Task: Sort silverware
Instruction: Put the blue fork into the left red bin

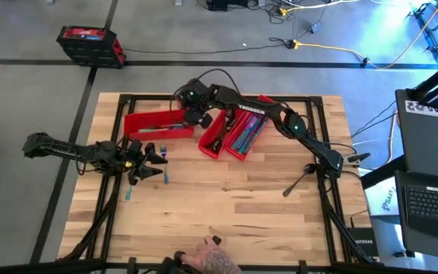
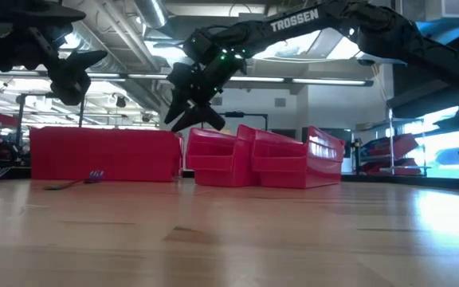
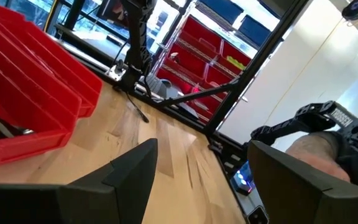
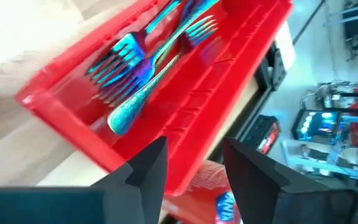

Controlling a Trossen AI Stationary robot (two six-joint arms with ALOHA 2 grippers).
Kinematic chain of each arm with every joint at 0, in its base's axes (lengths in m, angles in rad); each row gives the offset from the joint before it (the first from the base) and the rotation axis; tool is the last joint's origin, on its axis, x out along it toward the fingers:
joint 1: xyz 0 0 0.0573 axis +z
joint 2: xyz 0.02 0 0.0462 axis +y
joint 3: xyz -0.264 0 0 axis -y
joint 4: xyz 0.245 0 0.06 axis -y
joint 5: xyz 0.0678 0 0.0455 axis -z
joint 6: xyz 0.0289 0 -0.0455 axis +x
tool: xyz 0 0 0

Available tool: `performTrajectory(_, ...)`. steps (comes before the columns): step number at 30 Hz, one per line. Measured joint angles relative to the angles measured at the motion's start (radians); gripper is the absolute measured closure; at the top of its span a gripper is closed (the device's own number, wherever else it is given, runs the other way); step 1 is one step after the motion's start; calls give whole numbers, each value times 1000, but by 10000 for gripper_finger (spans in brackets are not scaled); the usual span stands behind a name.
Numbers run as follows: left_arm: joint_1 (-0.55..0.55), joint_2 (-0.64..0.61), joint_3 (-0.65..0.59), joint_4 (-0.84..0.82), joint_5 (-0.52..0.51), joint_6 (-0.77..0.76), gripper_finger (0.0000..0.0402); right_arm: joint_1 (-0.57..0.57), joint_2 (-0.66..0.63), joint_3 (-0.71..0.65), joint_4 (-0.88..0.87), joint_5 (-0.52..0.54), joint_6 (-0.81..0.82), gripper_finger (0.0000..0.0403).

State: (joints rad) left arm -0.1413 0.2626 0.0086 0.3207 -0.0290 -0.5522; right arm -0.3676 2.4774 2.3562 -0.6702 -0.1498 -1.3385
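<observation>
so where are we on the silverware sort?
Partly done. Forks already lie in one red bin, under the empty, open right gripper. The left gripper hangs open and empty over loose pieces on the table; those are left to sort.

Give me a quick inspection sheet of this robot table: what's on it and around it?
Surface: wooden table.
Job's things: forks in a red bin; more silverware in the middle bins; loose pieces under the left arm.
Clutter: black tool lying near the right edge.
Pincers: left pincer open, empty; right pincer open above the forks' bin.
Cables: yellow cord on the floor.
Surroundings: red-black toolbox; laptop; a person's arm.
</observation>
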Motion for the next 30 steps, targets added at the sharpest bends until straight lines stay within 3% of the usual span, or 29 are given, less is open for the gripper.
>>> performTrajectory(12, 0, 0, 0, -26, -1, 52, 165, 71, -120, 0, -17, -41, 221, 261)
performTrajectory(16, 0, 1, 0, -110, -1, 2, 165, 115, -136, 2, -25, -141, 524, 261)
performTrajectory(19, -2, 1, 0, -174, 29, -25, 165, 146, -133, -16, -2, -142, 776, 261)
performTrajectory(23, -3, 1, 0, -224, 66, -71, 165, 184, -127, -93, 14, -157, 788, 261)
performTrajectory(30, -3, 6, 0, -305, 62, -75, 165, 238, -123, -291, 321, -112, 797, 261)
